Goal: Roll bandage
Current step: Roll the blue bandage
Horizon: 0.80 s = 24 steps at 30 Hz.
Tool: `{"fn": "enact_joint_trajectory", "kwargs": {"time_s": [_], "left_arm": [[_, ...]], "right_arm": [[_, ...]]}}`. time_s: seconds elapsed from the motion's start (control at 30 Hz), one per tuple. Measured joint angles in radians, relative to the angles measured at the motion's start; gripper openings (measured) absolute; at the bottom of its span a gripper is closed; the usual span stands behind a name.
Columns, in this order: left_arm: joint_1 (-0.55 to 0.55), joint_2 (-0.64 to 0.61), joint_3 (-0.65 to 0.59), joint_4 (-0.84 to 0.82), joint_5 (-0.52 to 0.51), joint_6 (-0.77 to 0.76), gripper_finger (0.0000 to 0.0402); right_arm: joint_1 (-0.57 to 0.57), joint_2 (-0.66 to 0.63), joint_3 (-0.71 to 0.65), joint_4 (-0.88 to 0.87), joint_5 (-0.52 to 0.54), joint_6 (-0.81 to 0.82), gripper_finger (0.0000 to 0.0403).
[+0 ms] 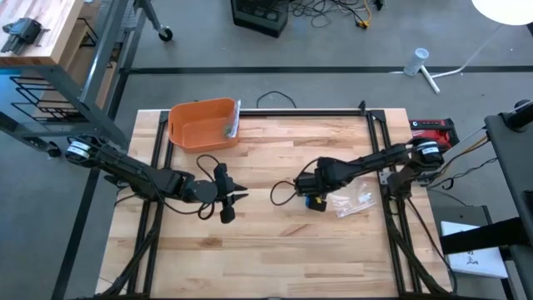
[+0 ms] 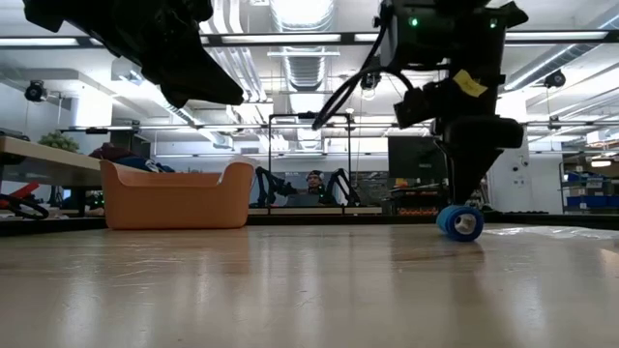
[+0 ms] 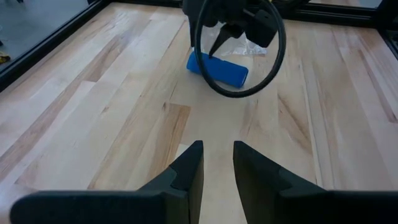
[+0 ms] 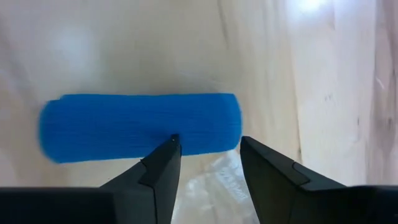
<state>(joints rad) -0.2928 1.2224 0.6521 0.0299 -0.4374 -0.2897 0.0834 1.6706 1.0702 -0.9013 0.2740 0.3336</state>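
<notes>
A blue bandage [image 1: 317,203], rolled into a short cylinder, lies on its side on the wooden table [image 1: 266,250], right of centre. The low view shows one end of the bandage [image 2: 461,222], and the right wrist view shows the bandage [image 4: 137,127] lengthwise. My right gripper [image 4: 208,146] stands open over it, pointing steeply down. One fingertip is over the roll's long side and the other is just past its end. My left gripper [image 3: 217,149] hovers at the table's middle left, open by a narrow gap with nothing in it, facing the bandage [image 3: 217,68]. My right gripper has one fingertip [image 4: 171,144] at the bandage's long side [image 4: 177,132], coming from above. Whether it touches the roll, I cannot tell. The roll lies flat on the table.
A clear plastic wrapper [image 1: 354,202] lies just right of the bandage. An orange bin [image 1: 204,125] stands at the far left of the table with a small packet at its right wall. A black cable loops from my right arm [image 3: 239,56]. Bare wood spreads along the near side.
</notes>
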Motion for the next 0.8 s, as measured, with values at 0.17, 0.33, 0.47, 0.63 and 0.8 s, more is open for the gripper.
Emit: {"fn": "enact_joint_trajectory", "kwargs": {"time_s": [0.17, 0.33, 0.47, 0.63, 0.8], "left_arm": [[0.000, 0.000, 0.000, 0.000, 0.000, 0.000, 0.0077], [0.000, 0.000, 0.000, 0.000, 0.000, 0.000, 0.0077], [0.000, 0.000, 0.000, 0.000, 0.000, 0.000, 0.0077], [0.000, 0.000, 0.000, 0.000, 0.000, 0.000, 0.0077], [0.000, 0.000, 0.000, 0.000, 0.000, 0.000, 0.0077]], "right_arm": [[-0.017, 0.000, -0.006, 0.038, -0.001, -0.018, 0.0161], [-0.029, 0.000, -0.009, 0.085, -0.017, -0.039, 0.0164], [-0.038, 0.000, -0.023, 0.121, -0.021, -0.044, 0.0158], [-0.042, 0.000, -0.034, 0.158, -0.037, -0.059, 0.0157], [-0.041, 0.000, -0.031, 0.186, -0.039, -0.084, 0.0164]]}}
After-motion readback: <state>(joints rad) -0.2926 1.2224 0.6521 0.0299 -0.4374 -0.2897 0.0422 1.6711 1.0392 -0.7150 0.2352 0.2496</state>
